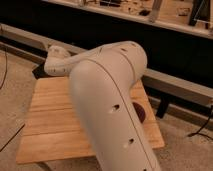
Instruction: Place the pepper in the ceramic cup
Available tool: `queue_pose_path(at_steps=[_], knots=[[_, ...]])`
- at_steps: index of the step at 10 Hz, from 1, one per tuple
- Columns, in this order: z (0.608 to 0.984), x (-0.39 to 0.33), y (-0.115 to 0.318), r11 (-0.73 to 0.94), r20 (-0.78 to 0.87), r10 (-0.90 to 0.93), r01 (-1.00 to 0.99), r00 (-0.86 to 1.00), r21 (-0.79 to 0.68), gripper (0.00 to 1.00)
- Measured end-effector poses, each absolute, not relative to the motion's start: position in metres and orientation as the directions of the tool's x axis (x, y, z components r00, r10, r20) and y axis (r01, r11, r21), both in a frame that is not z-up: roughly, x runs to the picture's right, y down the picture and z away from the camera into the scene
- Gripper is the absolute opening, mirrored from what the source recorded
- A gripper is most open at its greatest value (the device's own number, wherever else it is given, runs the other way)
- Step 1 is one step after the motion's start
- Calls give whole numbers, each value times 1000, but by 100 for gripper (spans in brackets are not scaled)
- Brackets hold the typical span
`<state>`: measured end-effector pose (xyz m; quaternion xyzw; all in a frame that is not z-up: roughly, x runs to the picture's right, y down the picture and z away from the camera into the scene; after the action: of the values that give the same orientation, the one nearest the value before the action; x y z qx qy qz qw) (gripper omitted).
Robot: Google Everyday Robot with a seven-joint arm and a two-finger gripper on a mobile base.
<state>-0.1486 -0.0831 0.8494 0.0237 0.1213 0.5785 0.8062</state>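
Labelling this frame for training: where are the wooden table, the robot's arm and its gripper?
wooden table (50, 115), camera view, bare planks left of the arm.
arm (107, 100), camera view, broad white upper link.
gripper (39, 71), camera view, dark end beyond the white wrist, at the table's far left corner.
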Motion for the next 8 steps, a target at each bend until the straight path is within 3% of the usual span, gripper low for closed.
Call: queue_pose_path(at_steps=[2, 8], knots=[[834, -157, -76, 353, -173, 930, -919, 325, 173, 70], [812, -152, -71, 364, -189, 925, -913, 331, 185, 10]])
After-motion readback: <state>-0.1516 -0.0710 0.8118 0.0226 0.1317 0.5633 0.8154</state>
